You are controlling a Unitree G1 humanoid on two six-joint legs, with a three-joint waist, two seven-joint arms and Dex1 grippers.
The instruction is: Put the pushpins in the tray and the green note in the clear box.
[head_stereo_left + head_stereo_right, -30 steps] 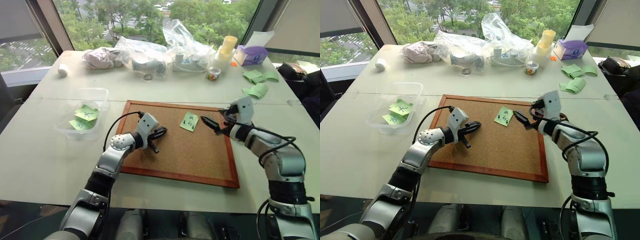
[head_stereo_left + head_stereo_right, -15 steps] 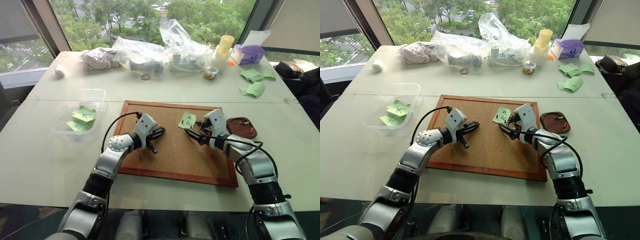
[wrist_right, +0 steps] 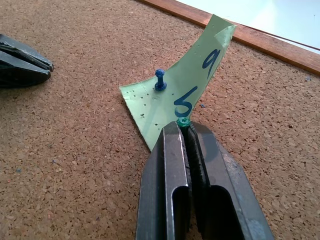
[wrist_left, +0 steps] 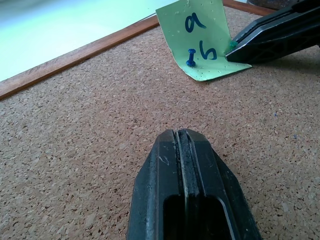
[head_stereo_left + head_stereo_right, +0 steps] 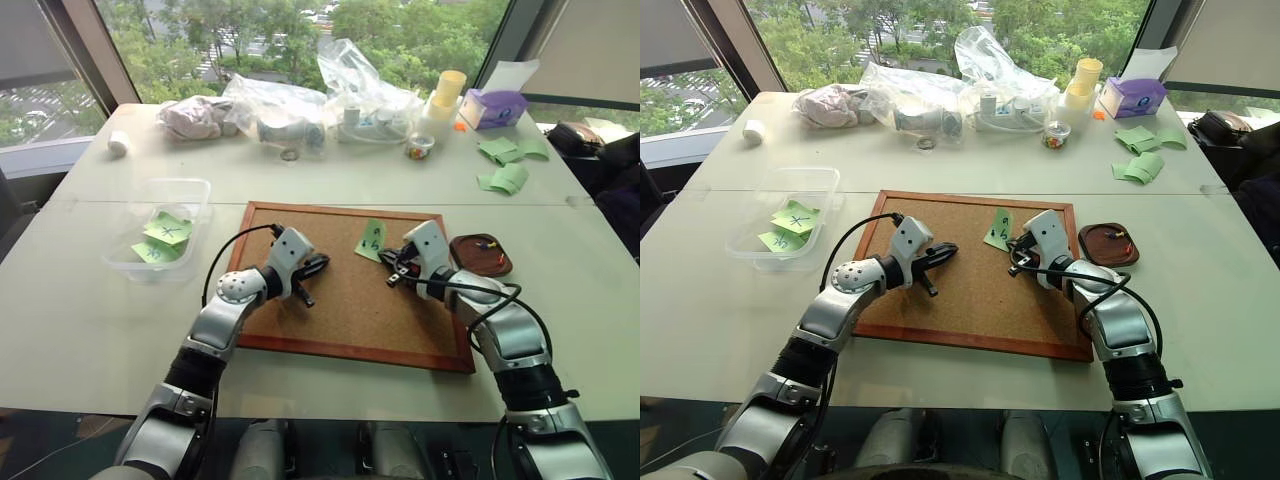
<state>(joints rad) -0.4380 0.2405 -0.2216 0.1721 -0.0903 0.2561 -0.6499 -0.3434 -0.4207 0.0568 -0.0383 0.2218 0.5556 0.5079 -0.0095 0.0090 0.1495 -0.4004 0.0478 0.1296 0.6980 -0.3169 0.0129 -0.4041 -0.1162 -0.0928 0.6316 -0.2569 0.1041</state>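
From the head camera, a corkboard [image 5: 352,285] lies on a pale table [image 5: 90,300], and the green note [image 5: 371,239] stands curled up near the board's far edge. The right gripper [image 5: 393,279] lies low on the cork at the note's near edge, fingers pressed together. The left gripper [image 5: 318,267] rests on the board well to the left of the note, fingers together with nothing between them. The tray [image 5: 481,254] sits on the table just off the board's right edge, with small pins [image 5: 486,243] in it. The clear box [image 5: 162,241] stands on the table left of the board and holds two other green notes [image 5: 168,228]. Clear bags [image 5: 330,95], a yellow cup stack [image 5: 452,90], a purple box [image 5: 503,107] and more green papers [image 5: 510,178] lie at the table's far side. In the left wrist view, that gripper's fingers [image 4: 187,195] are clamped shut over bare cork, and beyond them the note stands with a blue pin [image 4: 191,58] stuck through it while the other gripper's black tips touch its edge. In the right wrist view, the fingers [image 3: 170,180] are clenched on a green pin [image 3: 183,122] at the note's lower edge; the blue pin is in the note just beside it, and the note's far half curls up off the cork.
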